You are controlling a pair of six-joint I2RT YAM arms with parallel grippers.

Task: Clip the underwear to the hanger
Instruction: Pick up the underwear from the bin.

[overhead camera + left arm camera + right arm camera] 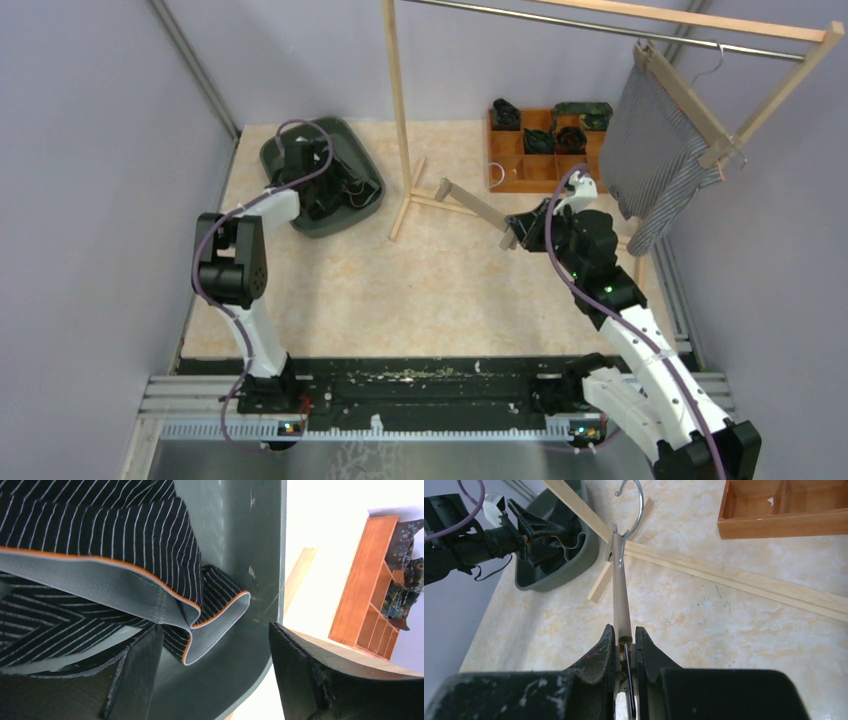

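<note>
Left gripper (215,630): jaws apart, nothing held, poised low inside the dark green tub (230,525), one finger either side of a folded loop of the grey, orange-edged waistband (90,582). Striped underwear (100,535) lies crumpled in that tub at the far left part of the table (704,625); it is not yet lifted.

Right gripper (625,641): clamped on the wooden bar of the hanger (620,590), which it holds out over the middle of the table with the metal hook (640,505) pointing toward the wooden compartment box. A wire part sits between its fingers; I cannot tell whether that is a clip.

Assessment: the step in hand is the pick-up of the underwear. I judge the task to be at an early stage, since garment and hanger are well apart.

Recommendations for doing it well:
- I would close on the waistband rather than the thin striped cloth. The band is the stiffer edge and is what a clip must bite.
- I would take the double fold squarely between the pads, deep enough that it cannot slip out.
- I would keep the fingers off the tub wall, which stands just beside the fold.
- I would lift straight up and slowly, so the tub does not drag along.
- I would hold the hanger level and steady meanwhile.

Risk: pinching only one layer, leaving the garment to swing or twist.
</note>
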